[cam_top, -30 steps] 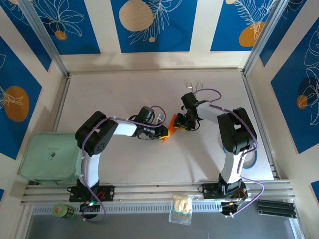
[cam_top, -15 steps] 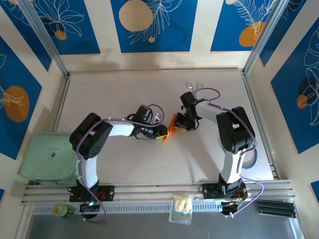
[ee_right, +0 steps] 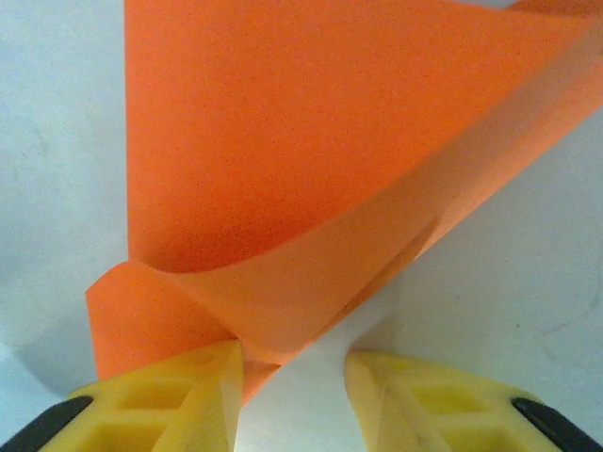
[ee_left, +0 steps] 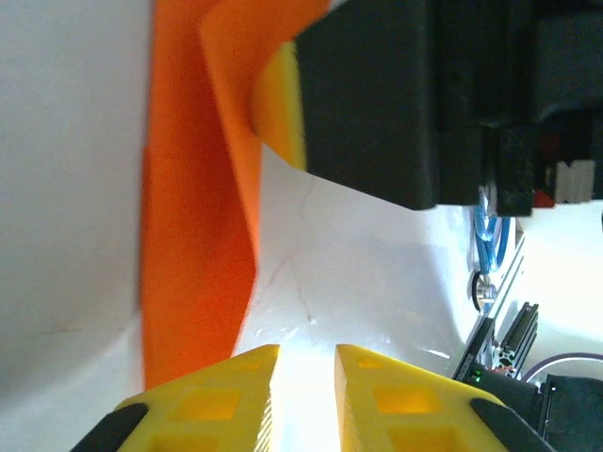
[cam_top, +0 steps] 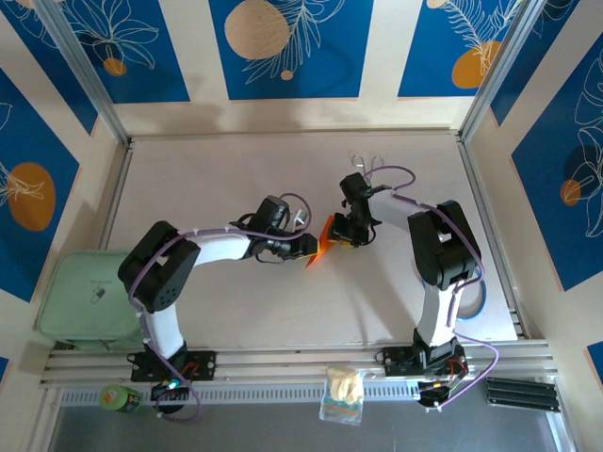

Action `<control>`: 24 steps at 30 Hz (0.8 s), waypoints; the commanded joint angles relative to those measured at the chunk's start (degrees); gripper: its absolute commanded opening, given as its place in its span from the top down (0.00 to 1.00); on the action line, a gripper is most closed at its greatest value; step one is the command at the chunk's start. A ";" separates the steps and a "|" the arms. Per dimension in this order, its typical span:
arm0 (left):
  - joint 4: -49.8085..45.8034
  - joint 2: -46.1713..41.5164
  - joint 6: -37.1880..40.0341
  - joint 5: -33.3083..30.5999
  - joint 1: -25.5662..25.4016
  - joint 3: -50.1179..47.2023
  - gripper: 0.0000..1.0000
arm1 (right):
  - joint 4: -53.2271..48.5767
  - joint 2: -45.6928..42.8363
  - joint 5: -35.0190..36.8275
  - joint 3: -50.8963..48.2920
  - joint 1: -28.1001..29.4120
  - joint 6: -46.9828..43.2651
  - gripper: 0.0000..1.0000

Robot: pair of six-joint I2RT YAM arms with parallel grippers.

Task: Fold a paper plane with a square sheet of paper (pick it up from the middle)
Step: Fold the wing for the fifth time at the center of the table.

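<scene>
- Two grippers were seen tip to tip near the middle of the white table: the left gripper and the right gripper, with the orange paper sheet standing between them.
- From above, the sheet was shown as a small creased piece, raised off the table and tilted. It was just ahead of the left gripper's tips and against the right gripper's.
- From the left wrist, the sheet was seen as an upright folded strip ahead and to the left of the yellow fingers. Its near end was hidden behind one fingertip, so contact there could not be told.
- The left gripper's jaws were set nearly together, and only bare table was seen through the narrow slot between them.
- In that same view, one yellow finger of the right gripper was laid against the far flap of the sheet.
- From the right wrist, the sheet was seen spread out ahead with a curved, bulging flap. Its nearest corner was tucked against the inner face of the left-hand finger.
- The right gripper's jaws were spread apart. Bare table was seen between that corner and the other finger, so the sheet was touched on one side rather than pinched.
</scene>
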 commanded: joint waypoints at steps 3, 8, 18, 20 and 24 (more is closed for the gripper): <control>2.78 1.92 -0.43 0.54 -1.16 1.78 0.79 | -1.01 6.62 4.18 -1.33 0.67 0.71 0.61; 3.32 2.55 0.10 0.85 -1.52 2.36 0.78 | -2.07 7.26 4.09 -0.40 0.73 1.05 0.60; -0.60 6.17 3.37 -0.13 -2.32 6.08 0.77 | -3.00 7.95 4.06 0.49 0.81 1.24 0.60; -1.46 6.95 3.92 -0.45 -2.31 6.74 0.77 | -3.09 8.11 3.93 0.66 0.81 1.29 0.60; -3.19 7.68 5.05 -2.38 -2.31 6.99 0.77 | -3.37 8.34 3.92 0.86 0.81 1.23 0.60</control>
